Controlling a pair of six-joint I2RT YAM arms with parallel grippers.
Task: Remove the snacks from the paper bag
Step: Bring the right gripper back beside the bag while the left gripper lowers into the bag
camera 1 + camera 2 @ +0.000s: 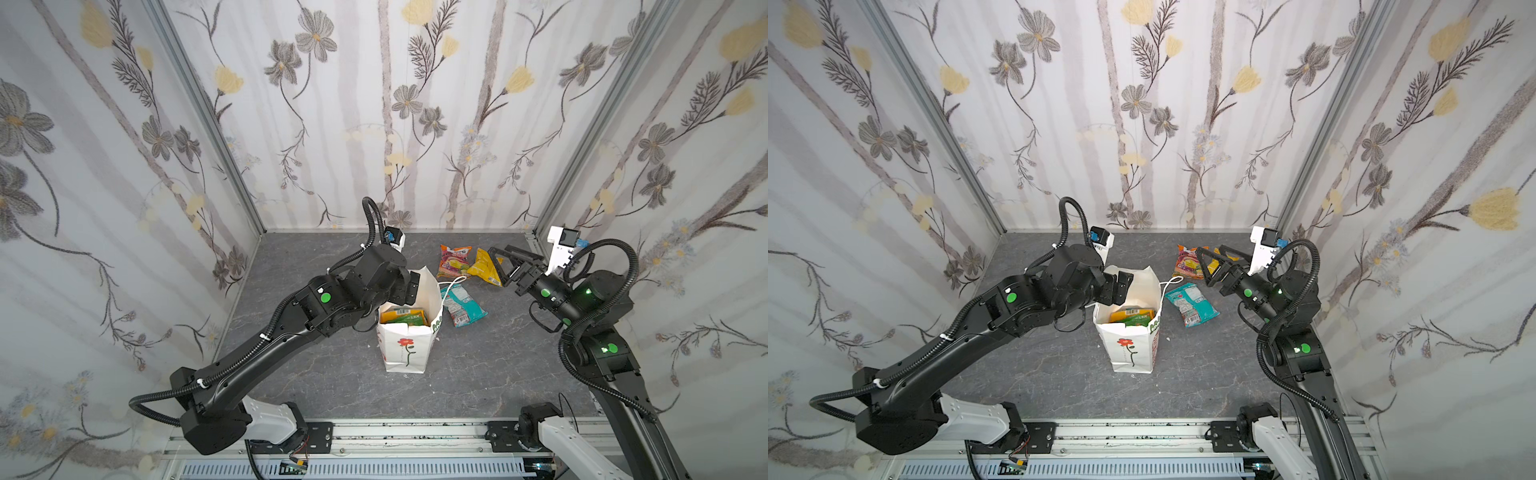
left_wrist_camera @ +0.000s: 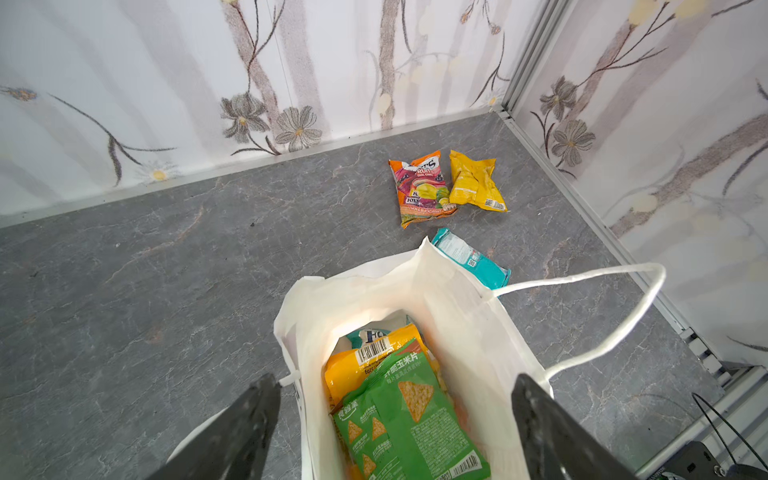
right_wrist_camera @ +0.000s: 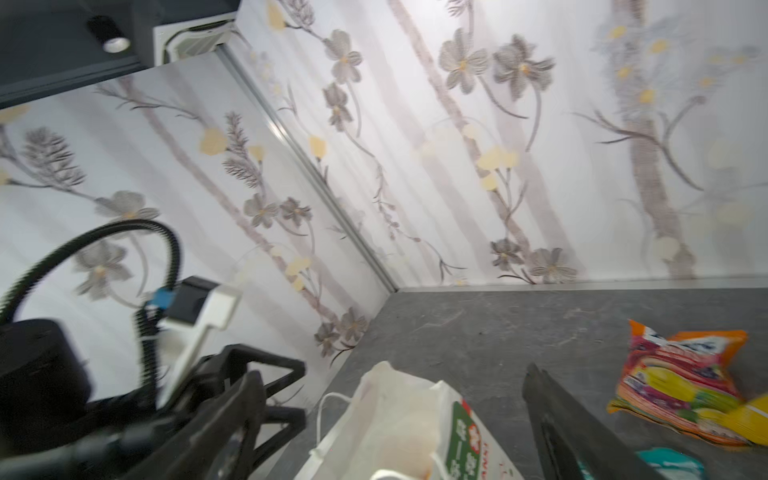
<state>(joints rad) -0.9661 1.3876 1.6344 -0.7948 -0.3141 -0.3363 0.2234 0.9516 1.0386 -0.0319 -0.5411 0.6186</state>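
The white paper bag stands upright mid-table, mouth open. Inside lie a green packet, an orange one under it and a light teal corner. My left gripper hangs open over the bag's mouth, a finger on either side of it and nothing between them. Behind and to the right of the bag lie an orange-pink packet, a yellow one and a teal one. My right gripper is open and empty above the yellow packet.
A white cord handle loops out of the bag's right side toward the teal packet. Flowered walls close the grey marbled table at the back and both sides. A metal rail runs along the front edge.
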